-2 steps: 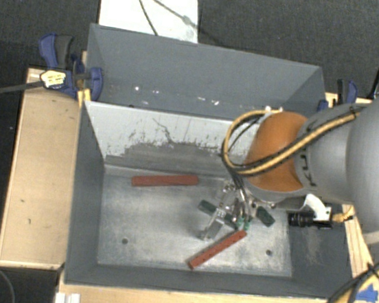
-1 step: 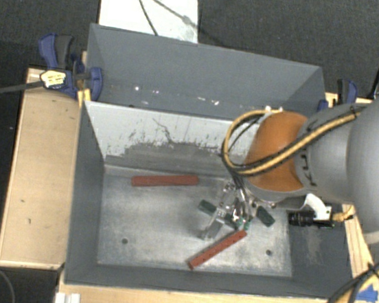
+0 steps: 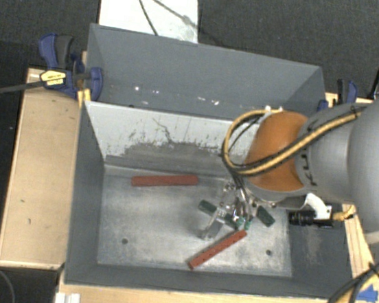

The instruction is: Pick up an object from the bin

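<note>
My gripper (image 3: 223, 220) is low over the bin floor, right of centre, under the orange wrist cover. A small dark green piece (image 3: 208, 206) lies just to its left, touching or nearly touching it. A red-brown bar (image 3: 215, 250) lies slanted on the floor, its upper right end right under the gripper and its lower end pointing at the bin's front wall. Another dark green piece (image 3: 264, 218) shows just right of the gripper, partly hidden by the wrist.
A second red-brown bar (image 3: 165, 180) lies nearly level by the back wall, left of centre. The arm comes in over the right rim and hides the bin's right rear part.
</note>
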`<state>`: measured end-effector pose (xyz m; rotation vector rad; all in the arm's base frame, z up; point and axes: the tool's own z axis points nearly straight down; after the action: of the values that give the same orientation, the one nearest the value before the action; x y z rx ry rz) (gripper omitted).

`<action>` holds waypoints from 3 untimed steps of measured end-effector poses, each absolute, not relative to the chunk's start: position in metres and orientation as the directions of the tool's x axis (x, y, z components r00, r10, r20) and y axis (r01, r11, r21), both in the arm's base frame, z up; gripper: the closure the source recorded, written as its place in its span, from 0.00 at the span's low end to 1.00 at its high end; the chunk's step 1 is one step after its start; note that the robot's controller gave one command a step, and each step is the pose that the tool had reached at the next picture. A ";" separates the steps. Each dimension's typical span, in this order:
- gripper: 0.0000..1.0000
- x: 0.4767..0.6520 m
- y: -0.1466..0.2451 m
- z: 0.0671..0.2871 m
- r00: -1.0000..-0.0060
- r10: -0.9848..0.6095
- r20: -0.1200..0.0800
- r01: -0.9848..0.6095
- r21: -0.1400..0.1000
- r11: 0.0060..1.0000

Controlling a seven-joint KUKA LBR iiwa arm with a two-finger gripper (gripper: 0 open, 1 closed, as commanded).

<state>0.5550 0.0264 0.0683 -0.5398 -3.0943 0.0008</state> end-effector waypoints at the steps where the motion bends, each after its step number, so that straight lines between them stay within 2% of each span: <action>1: 0.00 0.555 0.026 0.069 -0.943 0.333 0.000 0.333 0.000 0.943; 2: 0.00 0.556 0.026 0.069 -0.944 0.329 -0.002 0.329 0.000 0.944; 3: 1.00 0.556 0.026 0.070 -0.945 0.327 -0.002 0.327 0.000 0.945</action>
<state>0.5560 0.0262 0.0696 -0.5216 -3.0997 0.0003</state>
